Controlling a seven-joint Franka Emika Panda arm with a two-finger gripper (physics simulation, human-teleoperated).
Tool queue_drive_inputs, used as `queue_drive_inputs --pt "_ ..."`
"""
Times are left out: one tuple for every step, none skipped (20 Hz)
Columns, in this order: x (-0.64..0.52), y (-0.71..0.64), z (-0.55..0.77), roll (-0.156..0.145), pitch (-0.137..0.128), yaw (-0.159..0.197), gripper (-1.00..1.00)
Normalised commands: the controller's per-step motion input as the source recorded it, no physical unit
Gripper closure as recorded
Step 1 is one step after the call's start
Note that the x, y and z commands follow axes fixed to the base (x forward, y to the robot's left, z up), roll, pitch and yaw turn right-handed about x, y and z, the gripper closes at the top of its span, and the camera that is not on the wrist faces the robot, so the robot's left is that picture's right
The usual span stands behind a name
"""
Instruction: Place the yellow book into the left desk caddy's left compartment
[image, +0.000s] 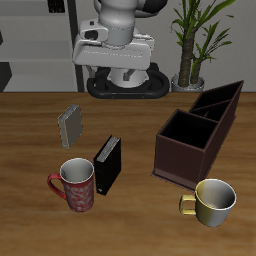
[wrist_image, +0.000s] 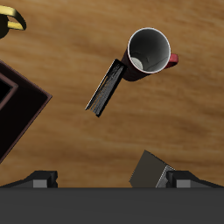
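The yellow book (image: 70, 125), a small grey-tan book, stands on the table in front of the robot's base; it also shows in the wrist view (wrist_image: 150, 171), close to one fingertip (wrist_image: 181, 179). The left desk caddy (image: 200, 130) is a long dark brown open box with dividers, and one corner of it shows in the wrist view (wrist_image: 17, 105). My gripper (image: 115, 66) hangs high above the back of the table, apart from the book. In the wrist view the gripper (wrist_image: 112, 181) has its jaws wide apart and holds nothing.
A black book (image: 108, 165) stands beside a red mug (image: 75, 183) near the table's front edge; both show in the wrist view, the book (wrist_image: 107, 86) and the mug (wrist_image: 149, 50). A yellow mug (image: 213, 200) sits in front of the caddy. A potted plant (image: 195, 40) stands behind.
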Motion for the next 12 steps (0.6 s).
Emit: queue_drive_inputs --pt "-0.05 -0.23 -0.08 -0.029 0.01 -0.007 -1.0" --pt "-0.22 -0.6 -0.2 -0.084 0.046 -0.044 -1.0" --pt "-0.22 -0.46 -0.17 -0.031 -0.006 -0.004 -1.0" --pt "-0.24 -0.39 -0.17 -0.028 0.0 0.019 -1.0" --pt "-0.34 -0.42 -0.23 -0.042 0.039 -0.087 -1.0" --pt "-0.35 -0.3 -0.15 -0.043 -0.041 0.041 -1.0" --pt "-0.38 -0.51 -0.24 0.025 -0.005 0.079 -1.0" --pt "-0.35 -0.63 -0.11 -0.151 -0.002 -0.112 -1.0" --pt "0.01 0.04 0.01 0.0 0.0 0.0 -1.0" --pt "-0.3 -0.37 -0.18 -0.011 0.0 -0.024 -1.0" --pt "-0.16 -0.17 -0.1 0.014 0.01 0.037 -1.0" --pt "-0.48 -0.58 -0.17 -0.007 -0.03 -0.022 -1.0"
